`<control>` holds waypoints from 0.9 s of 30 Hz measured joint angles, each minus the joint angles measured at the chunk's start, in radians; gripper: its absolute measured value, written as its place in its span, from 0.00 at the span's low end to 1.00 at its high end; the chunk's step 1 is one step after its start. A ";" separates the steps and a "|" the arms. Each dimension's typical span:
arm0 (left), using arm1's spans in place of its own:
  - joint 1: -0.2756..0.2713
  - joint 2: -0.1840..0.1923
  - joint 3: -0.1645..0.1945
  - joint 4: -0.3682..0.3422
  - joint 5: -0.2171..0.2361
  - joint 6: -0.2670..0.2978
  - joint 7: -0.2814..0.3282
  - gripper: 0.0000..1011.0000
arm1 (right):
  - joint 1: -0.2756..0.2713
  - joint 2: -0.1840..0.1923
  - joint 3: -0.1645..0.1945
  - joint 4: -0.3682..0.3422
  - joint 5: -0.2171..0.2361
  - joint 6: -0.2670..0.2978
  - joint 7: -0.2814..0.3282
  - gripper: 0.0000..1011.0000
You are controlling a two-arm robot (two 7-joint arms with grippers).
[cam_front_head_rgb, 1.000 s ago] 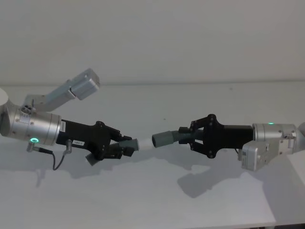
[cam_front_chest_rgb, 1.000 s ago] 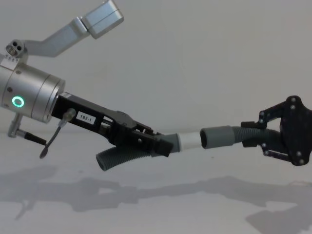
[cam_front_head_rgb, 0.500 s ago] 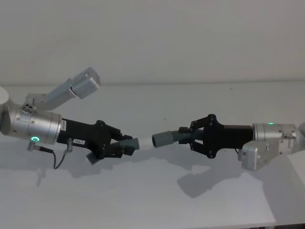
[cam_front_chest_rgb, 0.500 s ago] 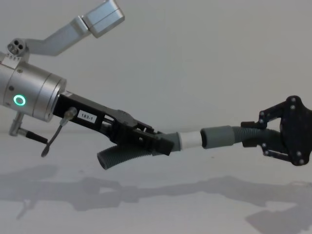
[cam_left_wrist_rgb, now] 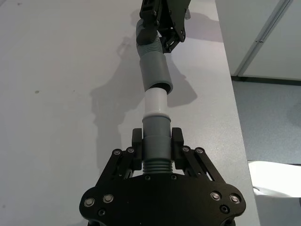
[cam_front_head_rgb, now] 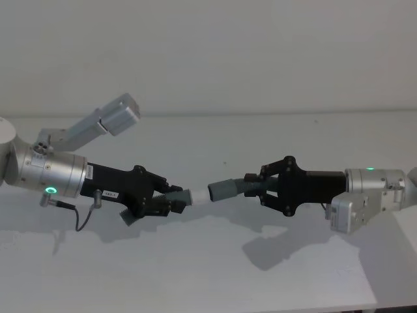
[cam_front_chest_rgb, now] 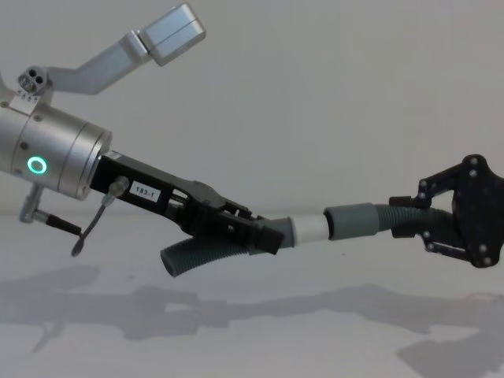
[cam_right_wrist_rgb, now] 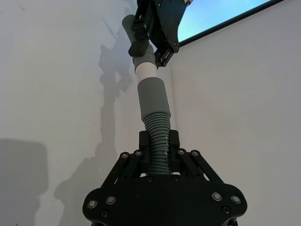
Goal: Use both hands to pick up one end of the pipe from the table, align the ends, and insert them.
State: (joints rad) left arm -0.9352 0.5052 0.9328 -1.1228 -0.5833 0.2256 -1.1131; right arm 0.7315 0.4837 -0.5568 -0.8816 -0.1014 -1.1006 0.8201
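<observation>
Both pipe pieces hang above the table (cam_front_head_rgb: pixel 195 274), end to end. My left gripper (cam_front_head_rgb: pixel 172 201) (cam_front_chest_rgb: pixel 268 236) (cam_left_wrist_rgb: pixel 156 141) is shut on the piece with the white tip (cam_front_head_rgb: pixel 195 195) (cam_front_chest_rgb: pixel 311 230) (cam_left_wrist_rgb: pixel 155 101). That piece's ribbed tail (cam_front_chest_rgb: pixel 197 256) curves down behind the fingers. From the right, my right gripper (cam_front_head_rgb: pixel 257 189) (cam_front_chest_rgb: pixel 409 220) (cam_right_wrist_rgb: pixel 159 141) is shut on the ribbed hose just behind the grey cuff (cam_front_head_rgb: pixel 225 190) (cam_front_chest_rgb: pixel 354 219) (cam_right_wrist_rgb: pixel 151 96). The two ends are in line. The white tip meets the cuff's mouth and seems just inside it.
The left arm's silver wrist with the green ring light (cam_front_chest_rgb: pixel 35 165) and its wrist camera bracket (cam_front_chest_rgb: pixel 165 35) rise at the left. Arm shadows fall on the white table (cam_front_chest_rgb: pixel 236 339). The table's front edge (cam_front_head_rgb: pixel 195 308) runs close below.
My left gripper has eased a little to the right with its pipe piece, pressing the white tip toward the cuff. The right gripper has stayed still.
</observation>
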 joint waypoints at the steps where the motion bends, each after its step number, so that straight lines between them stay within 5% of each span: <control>1: 0.000 0.000 0.000 0.000 0.000 0.000 0.000 0.32 | 0.000 0.000 0.000 0.000 0.000 0.000 0.000 0.21; 27: 0.000 0.000 0.000 -0.004 0.001 -0.005 -0.003 0.32 | 0.000 0.000 0.000 0.000 0.000 0.000 0.000 0.21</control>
State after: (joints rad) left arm -0.9350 0.5048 0.9328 -1.1270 -0.5822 0.2202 -1.1160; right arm 0.7314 0.4838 -0.5566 -0.8816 -0.1015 -1.1006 0.8201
